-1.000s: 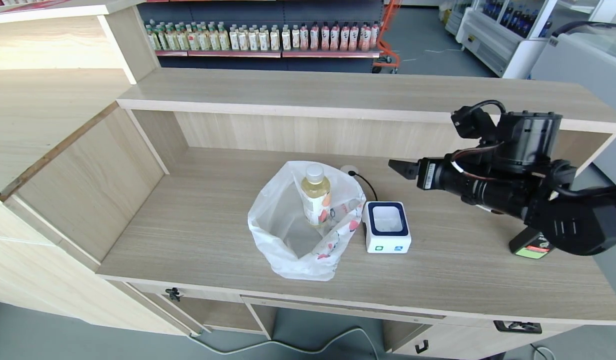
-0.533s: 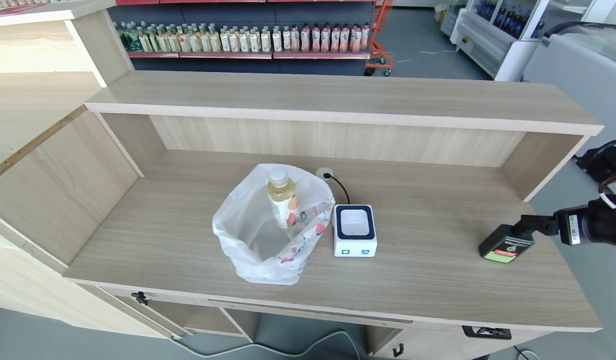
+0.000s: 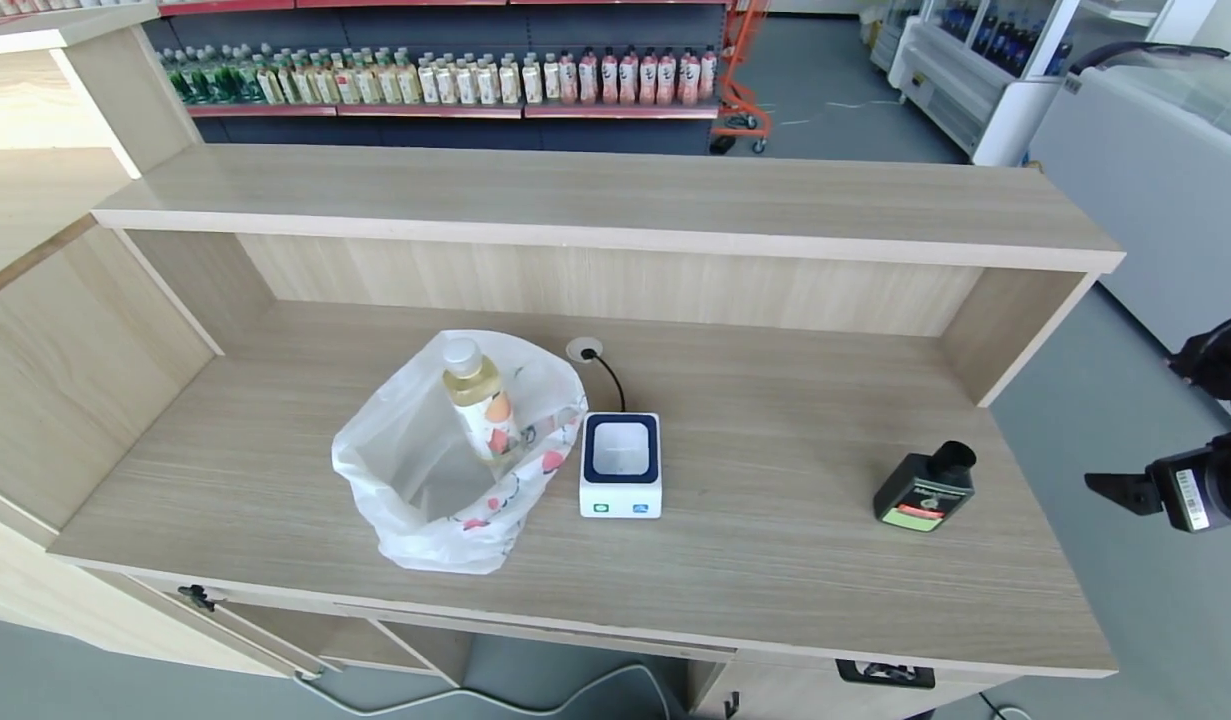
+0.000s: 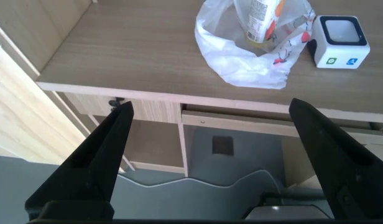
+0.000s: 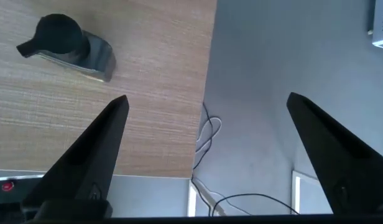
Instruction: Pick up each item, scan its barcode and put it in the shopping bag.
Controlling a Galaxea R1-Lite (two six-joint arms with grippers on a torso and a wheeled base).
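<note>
While the bottle (image 3: 480,405) stands in the shopping bag (image 3: 425,490) mid-counter (image 3: 775,400) beside the scanner (image 3: 621,465), a dark bottle (image 3: 925,488) sits near the right edge. Left wrist view: left pincer (image 4: 211,104) spread, off the front edge. Right wrist view: right pincer (image 5: 207,98) spread, just past the right edge.

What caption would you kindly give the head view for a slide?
Bottle in the bag beside the scanner; black bottle on the counter, right gripper past its edge.

On the worktop (image 3: 785,400) the shopping bag (image 3: 415,490) sits left of centre near the front edge with a bottle (image 3: 480,405) standing in it, the scanner (image 3: 621,464) just beside it on the side toward the right edge, a cable hole (image 3: 584,349) behind the scanner, and a small container (image 3: 923,488) near the right edge, well apart from the scanner.
</note>
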